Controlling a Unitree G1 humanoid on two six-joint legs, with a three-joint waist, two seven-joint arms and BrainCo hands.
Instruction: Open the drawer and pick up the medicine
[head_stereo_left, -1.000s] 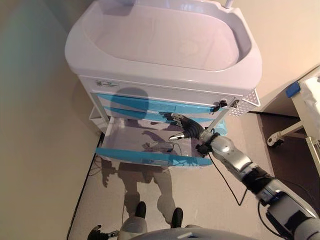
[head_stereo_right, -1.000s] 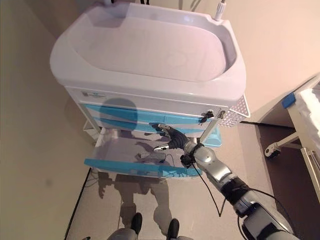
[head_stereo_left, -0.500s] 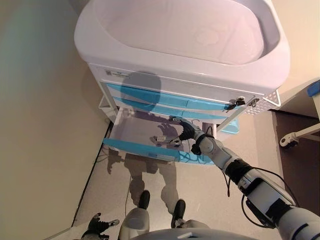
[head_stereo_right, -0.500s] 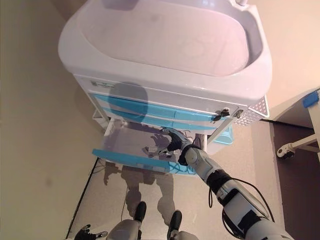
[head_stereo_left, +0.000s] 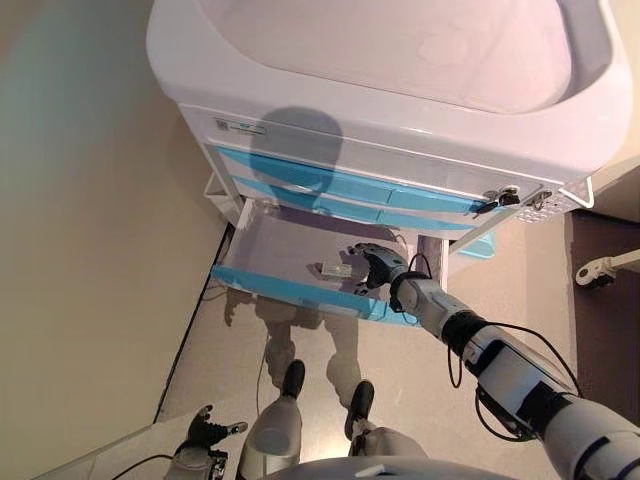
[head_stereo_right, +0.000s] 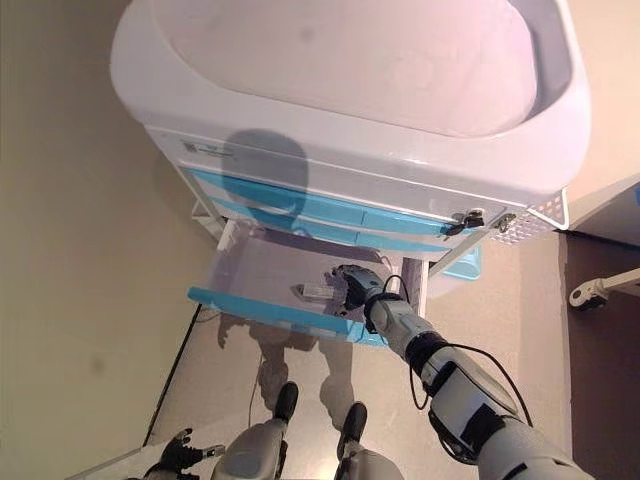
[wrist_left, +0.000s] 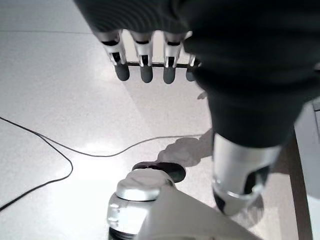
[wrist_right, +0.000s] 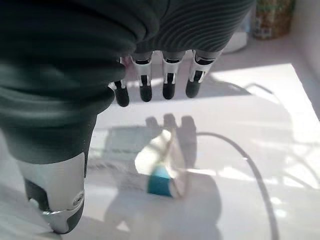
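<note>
The cart's lowest drawer (head_stereo_left: 290, 293), white with a blue front, stands pulled open. The medicine (head_stereo_left: 333, 269), a small flat white pack with a blue end, lies on the drawer floor; it also shows in the right wrist view (wrist_right: 161, 172). My right hand (head_stereo_left: 378, 268) is inside the drawer, just right of the pack and slightly above it. Its fingers (wrist_right: 170, 85) are straight and spread over the pack, holding nothing. My left hand (head_stereo_left: 205, 430) hangs low near the floor, fingers (wrist_left: 145, 65) relaxed and empty.
The white cart (head_stereo_left: 400, 110) has a deep tray top and two shut blue drawers (head_stereo_left: 330, 185) above the open one. A wall (head_stereo_left: 80, 200) is close on the left. A white wheeled frame (head_stereo_left: 600, 270) stands at the right.
The camera has shifted. My right hand has dropped from in front of the upper drawers into the open drawer, close over the medicine. The pack has not moved.
</note>
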